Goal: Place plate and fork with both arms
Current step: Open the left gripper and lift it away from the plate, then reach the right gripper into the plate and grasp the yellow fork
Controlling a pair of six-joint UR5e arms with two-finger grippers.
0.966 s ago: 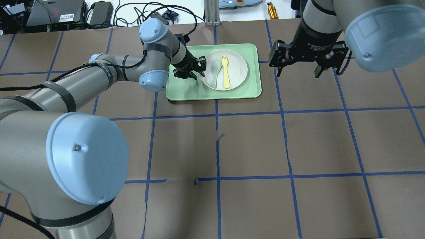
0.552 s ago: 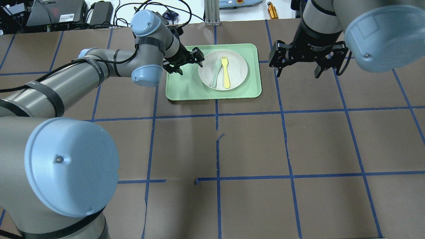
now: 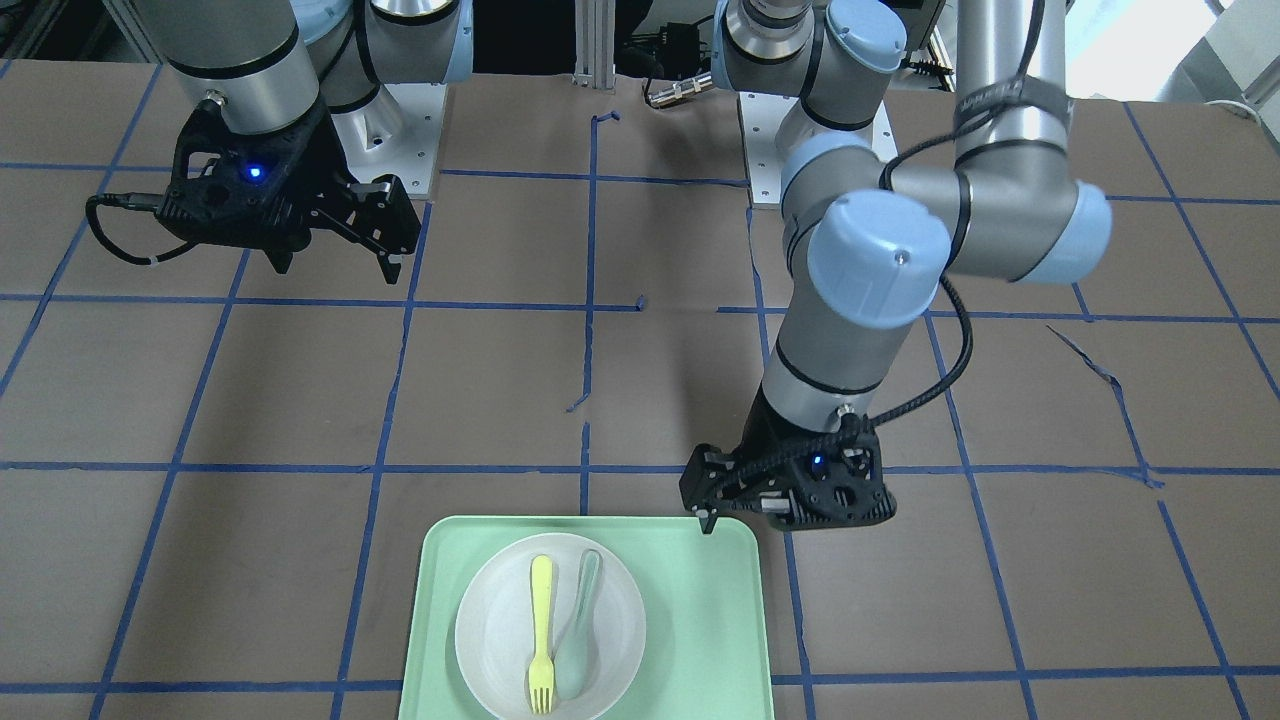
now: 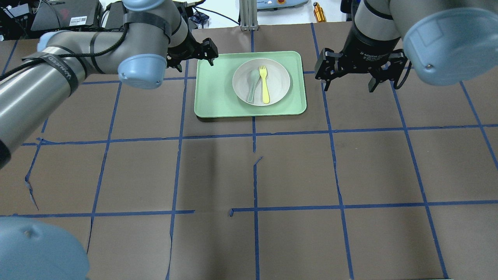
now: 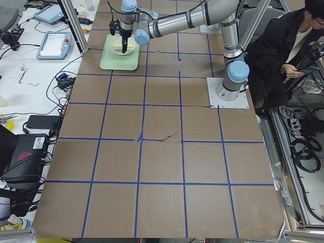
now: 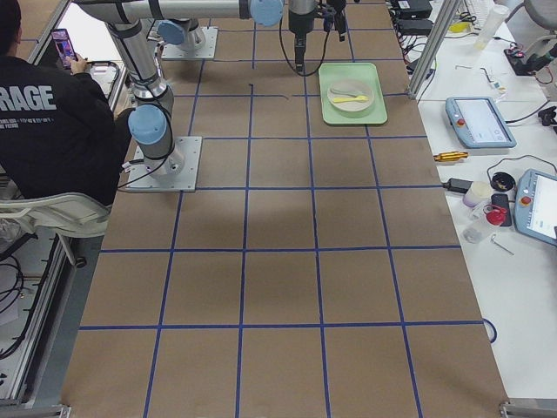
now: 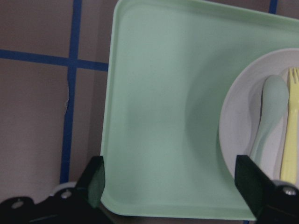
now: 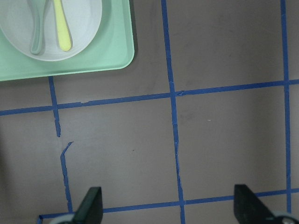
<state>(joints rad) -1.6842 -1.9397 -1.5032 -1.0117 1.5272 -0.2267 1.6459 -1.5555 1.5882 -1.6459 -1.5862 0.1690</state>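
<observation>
The white plate (image 4: 279, 77) sits on the mint-green tray (image 4: 214, 93) at the table's far middle. The pale-yellow fork (image 4: 265, 87) lies in the plate, with a grey-green spoon (image 4: 252, 87) beside it. My left gripper (image 4: 195, 63) is open and empty, above the tray's far-left corner. Its wrist view shows the tray (image 7: 159, 116), part of the plate (image 7: 236, 121), the spoon (image 7: 271, 112) and the fork (image 7: 290, 140) between wide fingers (image 7: 96, 179). My right gripper (image 4: 348, 84) is open and empty, over the table to the right of the tray.
The brown table is marked with a blue tape grid. Cables, boxes and a metal post (image 4: 246, 15) stand beyond the far edge. In the front-facing view the left arm's elbow (image 3: 870, 260) rises over the table's middle right. An operator (image 5: 283, 55) sits by the robot's base.
My left gripper has drawn back from beside the plate to the tray's far-left corner, and opened. The right arm, plate, fork and spoon have not moved.
</observation>
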